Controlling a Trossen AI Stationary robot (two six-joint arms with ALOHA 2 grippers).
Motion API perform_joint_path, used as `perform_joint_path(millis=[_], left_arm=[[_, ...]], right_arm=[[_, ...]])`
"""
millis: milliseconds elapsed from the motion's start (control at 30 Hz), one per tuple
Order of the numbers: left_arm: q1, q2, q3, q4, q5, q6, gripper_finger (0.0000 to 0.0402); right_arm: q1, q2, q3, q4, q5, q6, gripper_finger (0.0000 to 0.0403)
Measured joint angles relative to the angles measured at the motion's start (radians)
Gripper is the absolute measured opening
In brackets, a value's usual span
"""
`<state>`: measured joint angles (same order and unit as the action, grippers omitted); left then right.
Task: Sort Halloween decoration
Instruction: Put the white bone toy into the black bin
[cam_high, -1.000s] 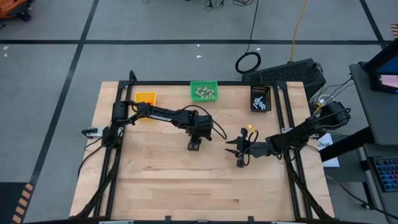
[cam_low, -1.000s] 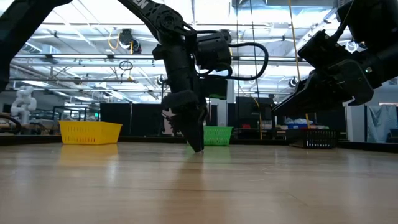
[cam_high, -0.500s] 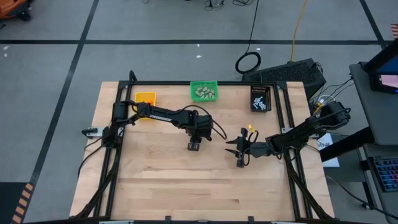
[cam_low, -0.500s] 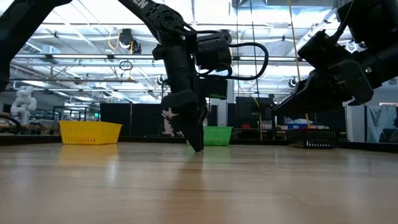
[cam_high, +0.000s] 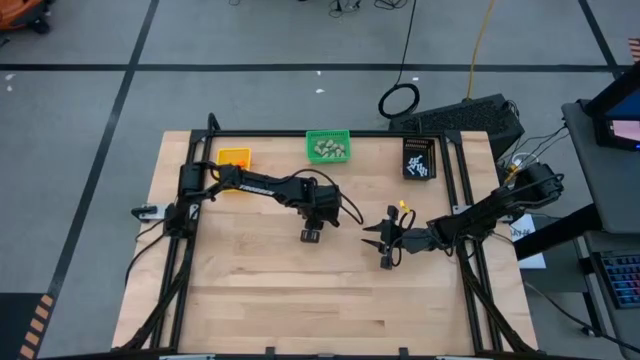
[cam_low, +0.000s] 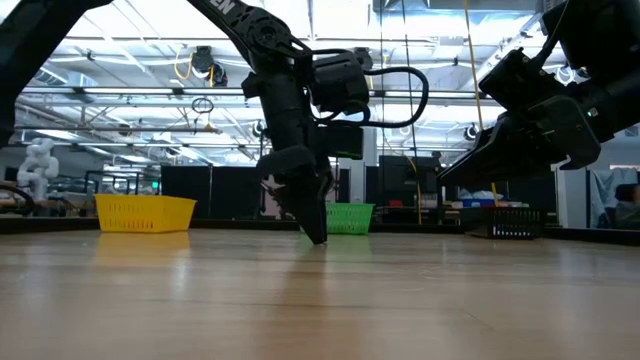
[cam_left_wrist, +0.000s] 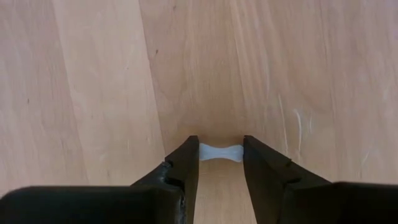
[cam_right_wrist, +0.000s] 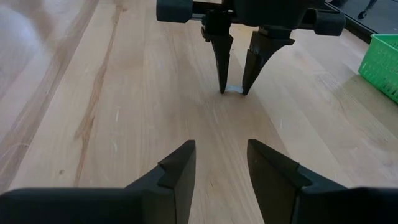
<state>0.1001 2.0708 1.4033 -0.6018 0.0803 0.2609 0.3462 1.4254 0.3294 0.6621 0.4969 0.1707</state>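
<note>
Since a second ago the left pincer (cam_left_wrist: 221, 158) has narrowed onto its target; both arms otherwise sit where they were, and nothing else on the desk (cam_high: 250, 300) has shifted.

Nearest, left wrist view: the two dark fingers (cam_left_wrist: 183, 165) bracket a small white bone-shaped stick (cam_left_wrist: 221, 153), one of the Halloween decoration pieces, lying flat on the wood. Each fingertip touches an end of it, so the pincer is closed on the stick lengthwise, tips down at the desk surface. It is not lifted yet.

Risks, as a judgement:
- The grip is end to end on a thin piece. If one tip rides over the knob, the stick could pop out or flick away.
- The tips are pressed to the wood. Any sideways drag before the lift may scrape and roll the piece free.
- The hold looks shallow, so a fast swing toward the bins might shake it loose.

Mid desk: the right pincer (cam_right_wrist: 221, 168) hovers above the wood, fingers apart and empty, facing the left pincer from nearby. If either arm swings wide, the two could clash.

Far edge: yellow bin (cam_high: 234, 157), green bin (cam_high: 328, 147) with beige lumps, black bin (cam_high: 419, 159) holding white sticks. The black bin is the likely destination, and reaching it means crossing the right arm's side.
</note>
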Motion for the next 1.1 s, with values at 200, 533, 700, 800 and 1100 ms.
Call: perform_joint_path(millis=[200,533,700,800,1100], left_arm=[[0.000,0.000,0.002,-0.005,0.000,0.008,0.0090],[0.000,0.005,0.022,-0.019,-0.001,0.008,0.0083],[0.000,0.005,0.022,-0.019,-0.001,0.008,0.0082],[0.000,-0.003,0.023,-0.025,-0.001,0.007,0.0082],[0.000,-0.045,0.021,-0.044,-0.002,-0.017,0.0079]], right_arm=[[0.000,0.000,0.000,0.000,0.000,0.000,0.0130],[0.000,0.000,0.000,0.000,0.000,0.000,0.0130],[0.000,0.000,0.000,0.000,0.000,0.000,0.0130],[0.000,0.000,0.000,0.000,0.000,0.000,0.0130],[0.000,0.000,0.000,-0.001,0.000,0.000,0.0130]])
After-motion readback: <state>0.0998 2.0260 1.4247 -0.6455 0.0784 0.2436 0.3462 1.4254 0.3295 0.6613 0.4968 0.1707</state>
